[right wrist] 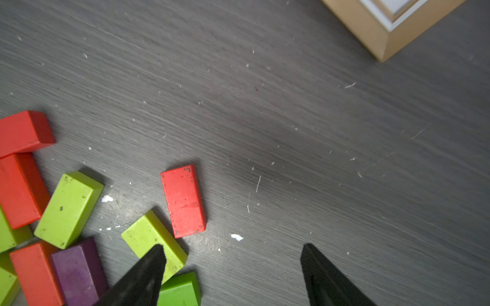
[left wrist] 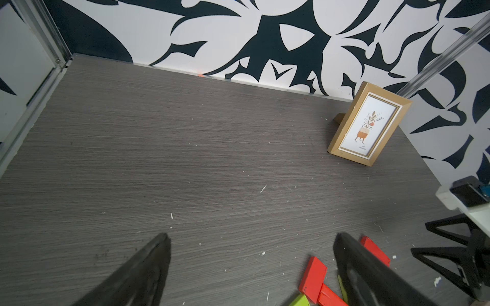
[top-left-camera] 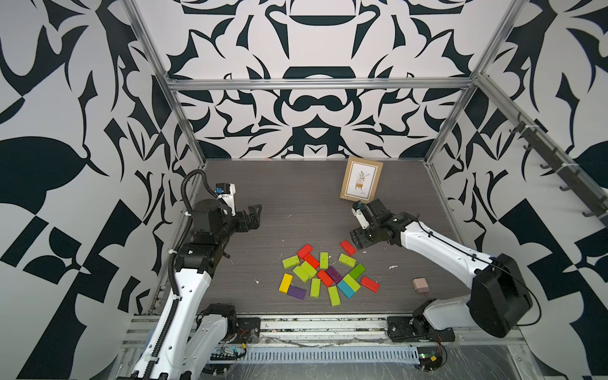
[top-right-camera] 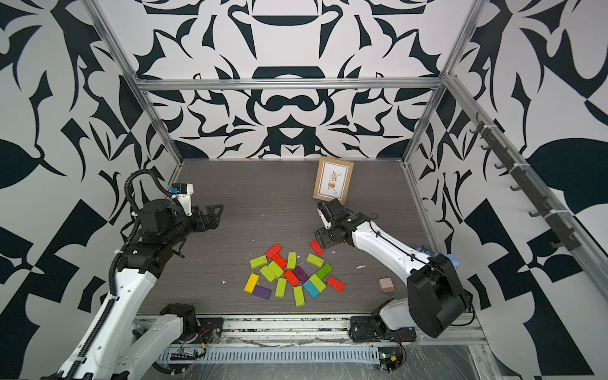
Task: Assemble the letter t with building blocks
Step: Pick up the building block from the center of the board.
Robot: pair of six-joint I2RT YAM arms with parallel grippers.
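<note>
The building blocks [top-left-camera: 325, 274] lie in a loose heap at the middle of the table, in lime green, red, purple, yellow and teal. One red block [top-left-camera: 348, 247] lies apart at the heap's far right edge. My right gripper [top-left-camera: 356, 242] hangs just beside it, pointing down. In the right wrist view that gripper [right wrist: 233, 247] is open with only bare table between its fingers. The red block [right wrist: 183, 200] lies just ahead of them, and one finger [right wrist: 148, 267] overlaps a lime green block [right wrist: 153, 239]. My left gripper [top-left-camera: 255, 214] is open over bare table, well left of the heap.
A wooden picture frame [top-left-camera: 361, 179] stands at the back right, close behind my right wrist. A pale pink plug adapter [top-left-camera: 420, 284] lies right of the heap, near the right arm's base. Patterned walls and metal posts enclose the table.
</note>
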